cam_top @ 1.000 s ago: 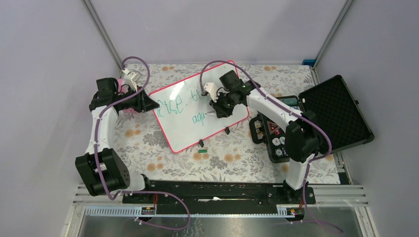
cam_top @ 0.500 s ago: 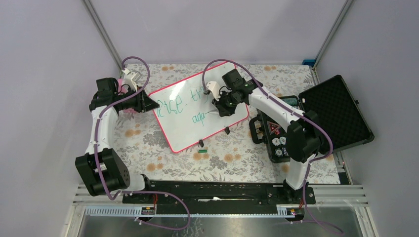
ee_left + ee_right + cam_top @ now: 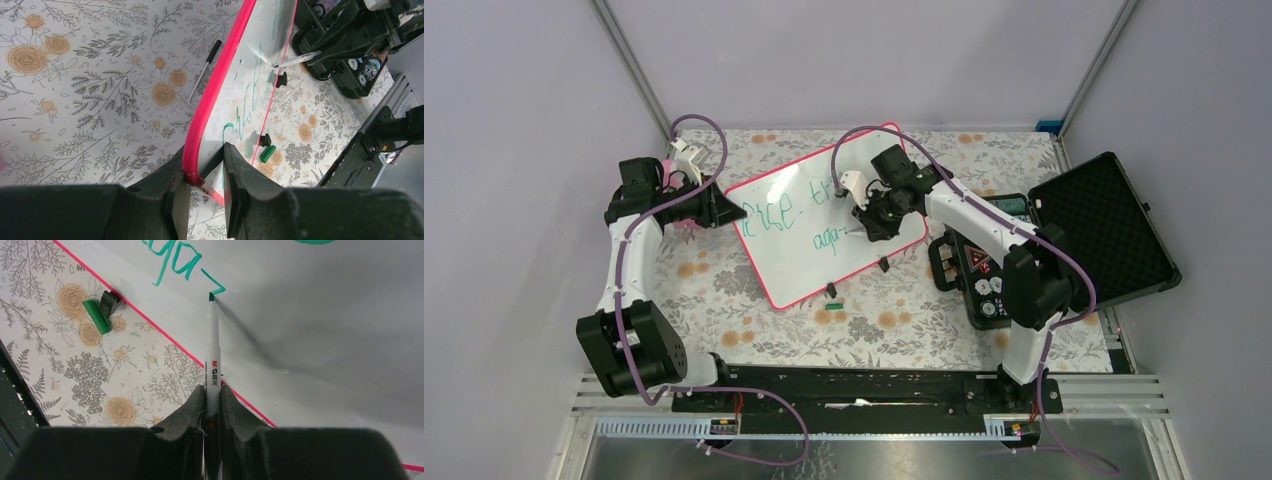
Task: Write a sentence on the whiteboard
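Observation:
The whiteboard [image 3: 809,255], white with a pink-red frame, lies tilted on the flowered table. My left gripper [image 3: 722,207] [image 3: 205,172] is shut on the board's left corner, frame between the jaws. Green writing, the sentence [image 3: 774,213] [image 3: 175,262], runs across the board in two lines. My right gripper [image 3: 871,222] [image 3: 212,400] is shut on a white marker [image 3: 212,355] whose green tip touches the board at the end of a short stroke after "aqa". From the left wrist camera, the marker [image 3: 300,58] shows far along the board [image 3: 250,85].
A green marker cap [image 3: 833,303] [image 3: 96,316] lies on the cloth just off the board's lower edge, by a black board foot [image 3: 109,302]. An open black foam-lined case [image 3: 1104,225] with small items stands at the right. A thin metal prop [image 3: 202,75] lies beside the board.
My right gripper shifted a little to the right then back left along the second line; a short stroke now follows the lower word. The left arm and board stayed put.

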Motion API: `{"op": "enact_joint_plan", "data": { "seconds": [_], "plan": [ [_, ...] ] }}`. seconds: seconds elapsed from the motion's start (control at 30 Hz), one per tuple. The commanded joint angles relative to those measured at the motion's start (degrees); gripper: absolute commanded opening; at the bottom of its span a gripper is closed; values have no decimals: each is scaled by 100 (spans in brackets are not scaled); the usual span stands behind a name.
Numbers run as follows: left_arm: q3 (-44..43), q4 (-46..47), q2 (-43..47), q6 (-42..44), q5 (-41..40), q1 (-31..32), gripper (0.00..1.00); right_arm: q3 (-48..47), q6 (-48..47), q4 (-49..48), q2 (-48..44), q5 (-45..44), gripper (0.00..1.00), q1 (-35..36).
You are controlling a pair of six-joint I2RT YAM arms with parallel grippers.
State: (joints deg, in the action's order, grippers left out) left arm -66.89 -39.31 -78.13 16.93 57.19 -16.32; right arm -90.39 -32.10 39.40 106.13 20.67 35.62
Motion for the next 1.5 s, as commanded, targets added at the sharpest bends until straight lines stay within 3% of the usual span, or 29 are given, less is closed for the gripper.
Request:
{"op": "enact_joint_plan", "data": {
  "seconds": [0.0,0.4,1.03,1.47],
  "plan": [
    [33,169,149,379,-206,62,0,125,-96,-150,-61,-103,0,95],
    [32,170,139,382,-194,60,0,275,-174,-154,-177,-352,0,117],
    [19,170,127,364,-169,58,0,-279,-51,55,-430,-108,0,-35],
    [28,169,144,364,-199,67,0,-679,-47,123,-118,-10,0,30]
  ]
}}
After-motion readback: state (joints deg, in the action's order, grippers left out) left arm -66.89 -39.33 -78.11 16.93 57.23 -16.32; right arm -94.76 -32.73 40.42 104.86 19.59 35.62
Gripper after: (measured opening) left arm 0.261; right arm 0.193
